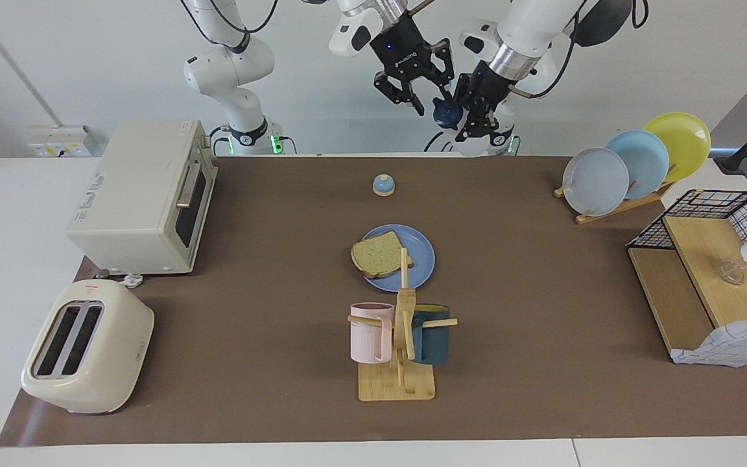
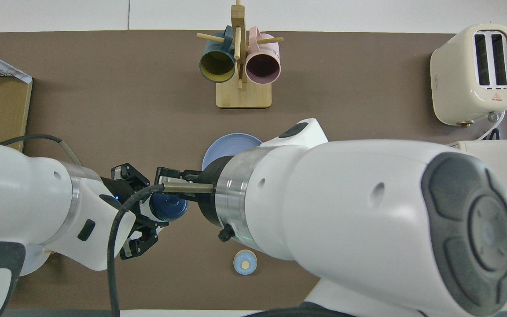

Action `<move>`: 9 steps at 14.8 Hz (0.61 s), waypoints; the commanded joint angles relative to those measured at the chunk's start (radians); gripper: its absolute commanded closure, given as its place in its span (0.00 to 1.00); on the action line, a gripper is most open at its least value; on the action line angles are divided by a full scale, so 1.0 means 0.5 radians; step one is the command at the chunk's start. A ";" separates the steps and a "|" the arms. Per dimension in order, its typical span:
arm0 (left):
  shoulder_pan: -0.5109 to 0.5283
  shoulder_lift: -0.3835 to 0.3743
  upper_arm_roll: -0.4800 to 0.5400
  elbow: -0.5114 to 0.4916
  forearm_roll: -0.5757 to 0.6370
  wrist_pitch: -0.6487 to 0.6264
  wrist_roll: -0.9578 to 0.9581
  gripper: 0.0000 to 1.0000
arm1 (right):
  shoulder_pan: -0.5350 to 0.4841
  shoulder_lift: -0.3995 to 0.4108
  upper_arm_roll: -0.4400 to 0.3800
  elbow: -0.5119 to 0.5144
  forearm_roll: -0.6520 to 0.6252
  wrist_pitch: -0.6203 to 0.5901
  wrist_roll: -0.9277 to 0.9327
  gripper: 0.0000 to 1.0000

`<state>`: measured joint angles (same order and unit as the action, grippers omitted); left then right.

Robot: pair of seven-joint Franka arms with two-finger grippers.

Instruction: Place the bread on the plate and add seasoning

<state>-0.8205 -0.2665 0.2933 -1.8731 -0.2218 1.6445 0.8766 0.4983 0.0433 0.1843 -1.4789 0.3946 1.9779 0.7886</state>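
Observation:
The bread (image 1: 380,254) lies on the blue plate (image 1: 420,263) at the table's middle, overhanging the rim toward the right arm's end. In the overhead view only part of the plate (image 2: 231,147) shows and the bread is hidden under the right arm. My left gripper (image 1: 469,120) is raised over the robots' half of the table, shut on the seasoning bottle (image 1: 446,113), whose navy cap points toward the right gripper. The bottle also shows in the overhead view (image 2: 167,207), held by the left gripper (image 2: 148,211). My right gripper (image 1: 434,94) is open, raised right beside the cap.
A small blue-domed bell (image 1: 383,185) sits nearer to the robots than the plate. A mug rack (image 1: 399,337) stands farther out. A toaster oven (image 1: 146,194) and toaster (image 1: 88,347) are at the right arm's end. A plate rack (image 1: 633,162) and wire shelf (image 1: 704,272) are at the left arm's end.

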 commanded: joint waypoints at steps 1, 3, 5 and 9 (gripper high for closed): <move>-0.007 -0.041 0.018 -0.015 -0.035 -0.046 0.057 1.00 | -0.027 -0.034 0.009 0.019 -0.044 -0.047 0.030 0.46; 0.000 -0.041 0.018 -0.012 -0.038 -0.049 0.057 1.00 | -0.024 -0.041 0.009 0.016 -0.047 -0.044 0.061 0.54; 0.000 -0.041 0.018 -0.015 -0.041 -0.046 0.057 1.00 | -0.021 -0.044 0.012 0.009 -0.047 -0.044 0.061 0.54; 0.006 -0.044 0.018 -0.018 -0.066 -0.046 0.057 1.00 | -0.012 -0.077 0.012 -0.030 -0.050 -0.041 0.070 0.54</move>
<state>-0.8198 -0.2672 0.2955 -1.8731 -0.2302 1.6373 0.8864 0.4956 0.0274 0.1846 -1.4757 0.3942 1.9663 0.7918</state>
